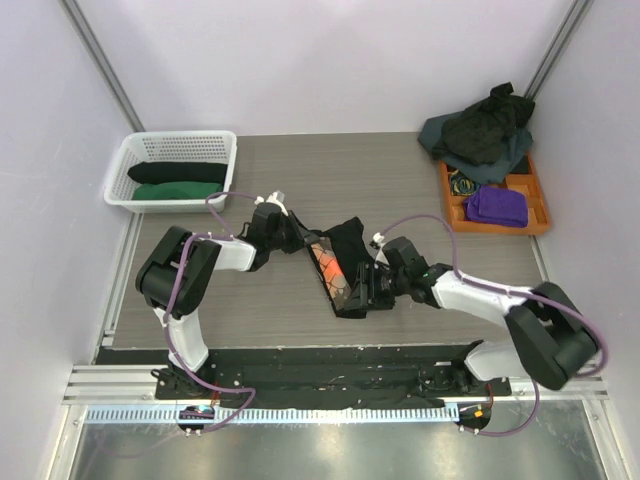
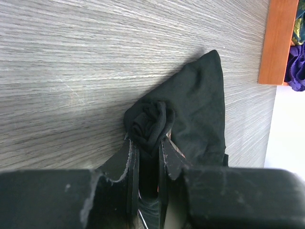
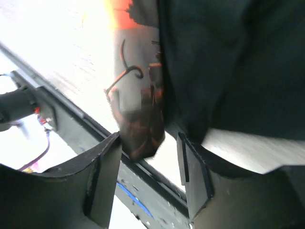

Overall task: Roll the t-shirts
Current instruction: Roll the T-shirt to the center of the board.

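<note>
Black t-shirt [image 1: 338,268], half-rolled in the middle of the desk [image 1: 400,180]: left fingers [image 2: 125,162] pinch one end, right fingers [image 3: 102,176] stand apart round the other w/o gripping, so the roll may unwind there.

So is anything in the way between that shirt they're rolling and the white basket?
Yes, the left gripper and its cable; otherwise only bare table lies between the shirt and the basket. The left gripper clamps the shirt's rolled end on that side.

Pale lilac walls [image 1: 330,60], grey wood-grain table [image 1: 330,170], shiny metal sheet [image 1: 300,455] along near edge.
</note>
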{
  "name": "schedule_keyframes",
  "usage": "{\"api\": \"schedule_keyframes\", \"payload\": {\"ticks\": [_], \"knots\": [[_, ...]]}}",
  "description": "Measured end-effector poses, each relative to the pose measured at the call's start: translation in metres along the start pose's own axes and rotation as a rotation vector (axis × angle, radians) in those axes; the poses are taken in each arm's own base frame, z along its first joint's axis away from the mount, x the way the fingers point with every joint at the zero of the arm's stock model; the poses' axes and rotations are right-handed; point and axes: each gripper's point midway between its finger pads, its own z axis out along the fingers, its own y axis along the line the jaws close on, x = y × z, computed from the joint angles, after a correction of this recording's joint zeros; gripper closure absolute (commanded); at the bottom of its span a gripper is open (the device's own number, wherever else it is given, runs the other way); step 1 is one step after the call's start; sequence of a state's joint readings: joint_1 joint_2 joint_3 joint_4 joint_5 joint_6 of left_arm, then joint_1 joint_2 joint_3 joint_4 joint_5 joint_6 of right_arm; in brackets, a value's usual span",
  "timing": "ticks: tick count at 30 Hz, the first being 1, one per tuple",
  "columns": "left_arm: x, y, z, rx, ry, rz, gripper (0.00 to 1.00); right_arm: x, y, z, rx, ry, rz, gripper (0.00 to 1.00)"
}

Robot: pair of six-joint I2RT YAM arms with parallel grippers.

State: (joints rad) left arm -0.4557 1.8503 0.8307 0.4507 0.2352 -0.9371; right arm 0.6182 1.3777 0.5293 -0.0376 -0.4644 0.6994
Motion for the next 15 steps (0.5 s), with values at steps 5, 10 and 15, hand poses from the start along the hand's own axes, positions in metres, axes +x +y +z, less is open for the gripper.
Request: {"api": "schedule_keyframes", "payload": {"ticks": [5, 10, 15], "knots": [[0.001, 0.001, 0.0, -0.004, 0.003, 0.005, 1.0, -0.026, 0.01, -0.038, 0.143, -0.101, -0.12, 0.44], [0.001, 0.002, 0.0, -0.008, 0.005, 0.007, 1.0, -0.041, 0.052, -0.06, 0.196, -0.182, -0.309, 0.9], [0.002, 0.003, -0.002, -0.013, 0.01, 0.013, 1.0, -0.046, 0.075, -0.055, 0.188, -0.177, -0.374, 0.99]]}}
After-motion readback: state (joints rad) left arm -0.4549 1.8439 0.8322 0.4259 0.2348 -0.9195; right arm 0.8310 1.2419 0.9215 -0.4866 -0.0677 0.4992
